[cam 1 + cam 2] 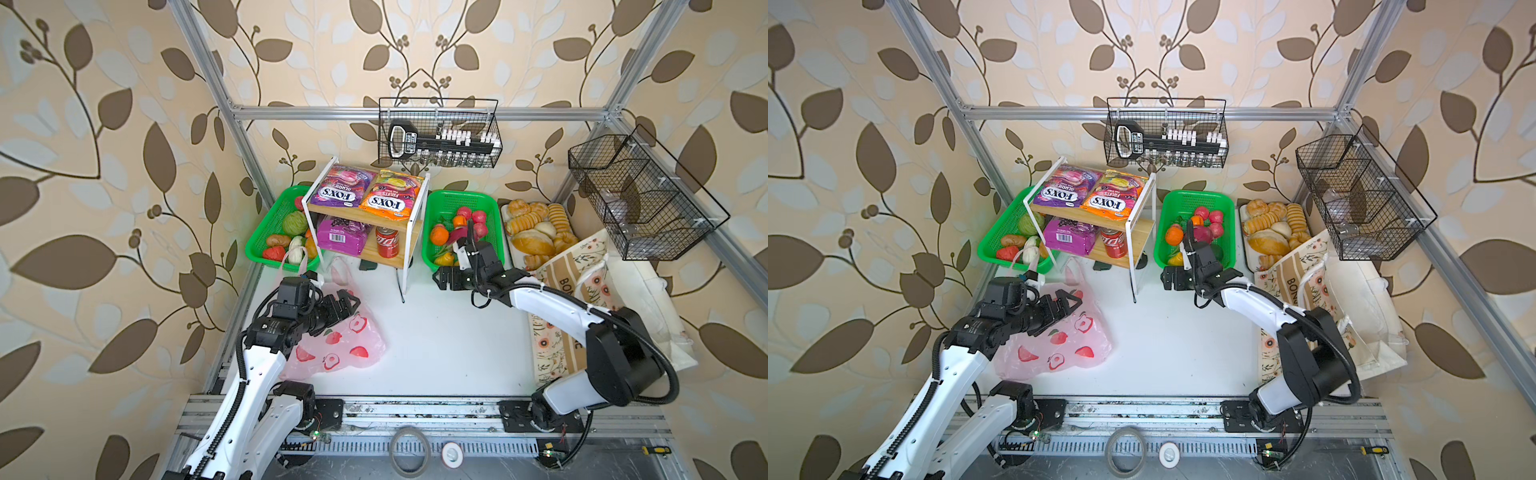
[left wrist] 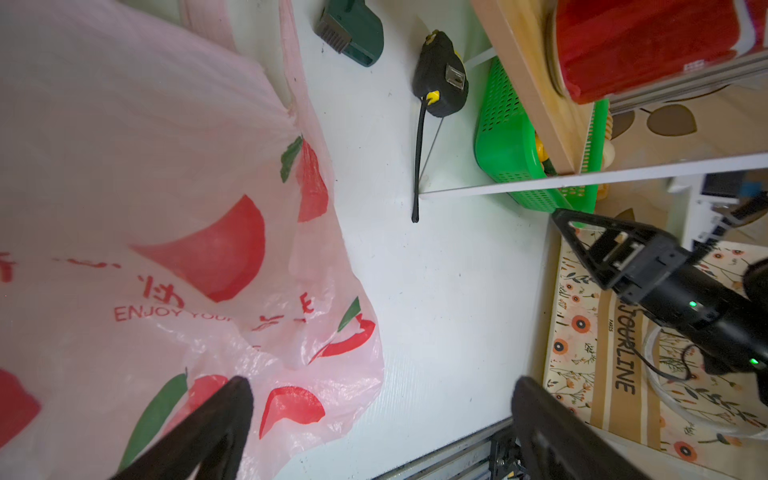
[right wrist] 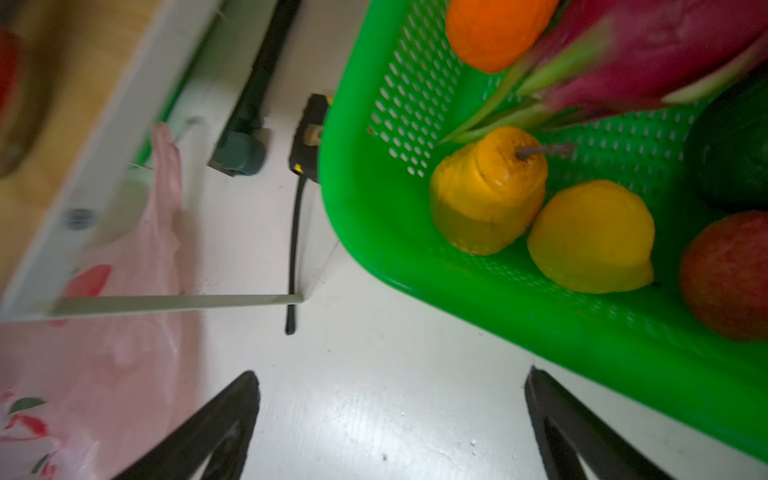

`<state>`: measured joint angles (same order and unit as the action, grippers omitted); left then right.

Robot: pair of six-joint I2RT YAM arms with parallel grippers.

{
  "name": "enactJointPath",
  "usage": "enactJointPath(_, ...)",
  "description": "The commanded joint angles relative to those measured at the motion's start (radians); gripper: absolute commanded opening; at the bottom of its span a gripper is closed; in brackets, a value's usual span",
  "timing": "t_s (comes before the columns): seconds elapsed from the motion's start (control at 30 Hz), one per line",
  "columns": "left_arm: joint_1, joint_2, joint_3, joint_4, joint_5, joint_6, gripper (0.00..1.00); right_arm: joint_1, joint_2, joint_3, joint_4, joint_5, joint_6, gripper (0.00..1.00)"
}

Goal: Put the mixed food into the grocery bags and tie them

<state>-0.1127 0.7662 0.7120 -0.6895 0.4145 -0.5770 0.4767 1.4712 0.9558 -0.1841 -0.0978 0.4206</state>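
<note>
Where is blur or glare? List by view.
Right wrist view: motion blur smears the wooden shelf board and pink dragon fruit; a glare patch on the white tabletop. Left wrist view: sharp, the translucent pink plastic bag crisply printed. Both top views: sharp, evenly lit.

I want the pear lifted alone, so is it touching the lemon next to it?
Touching. The right wrist view shows the yellow pear leaning against the lemon, no gap between them.
</note>
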Motion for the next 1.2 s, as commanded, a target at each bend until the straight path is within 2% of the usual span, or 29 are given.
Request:
enactJointPath(0.0, -0.012, -0.014, 0.029, -0.019, -0.055, 0.019, 0.99, 0.079, -0.129, -0.031, 0.09, -0.098, 0.006, 1.0)
enactJointPath(0.07, -0.012, -0.009, 0.023, -0.014, -0.064, 0.017, 0.99, 0.16, -0.146, -0.033, 0.136, -0.092, 0.009, 1.0)
enactJointPath(0.13, -0.012, 0.0, 0.03, -0.016, -0.069, 0.015, 0.99, 0.219, -0.133, -0.017, 0.163, -0.03, 0.028, 1.0)
enactJointPath(0.2, -0.012, 0.003, 0.037, -0.017, -0.074, 0.015, 0.99, 0.246, -0.097, 0.006, 0.19, 0.01, 0.059, 1.0)
enactJointPath(0.33, -0.012, 0.0, 0.049, -0.034, -0.091, 0.019, 0.99, 0.258, -0.008, 0.089, 0.196, 0.055, 0.098, 1.0)
enactJointPath(0.43, -0.012, -0.007, 0.038, -0.046, -0.104, 0.019, 0.99, 0.259, 0.044, 0.137, 0.196, 0.139, 0.127, 1.0)
enactJointPath(0.57, -0.012, -0.017, 0.016, -0.051, -0.109, 0.006, 0.99, 0.232, 0.106, 0.197, 0.164, 0.209, 0.117, 1.0)
enactJointPath(0.9, -0.012, -0.021, -0.002, -0.048, -0.114, 0.006, 0.99, 0.097, 0.23, 0.303, 0.133, 0.0, 0.038, 0.98)
enactJointPath(1.07, -0.012, -0.017, -0.013, -0.037, -0.115, 0.008, 0.99, 0.064, 0.28, 0.367, 0.105, -0.062, 0.0, 0.97)
enactJointPath(1.17, -0.012, -0.01, -0.044, -0.025, -0.138, -0.021, 0.99, 0.029, 0.357, 0.478, 0.019, -0.092, -0.043, 0.97)
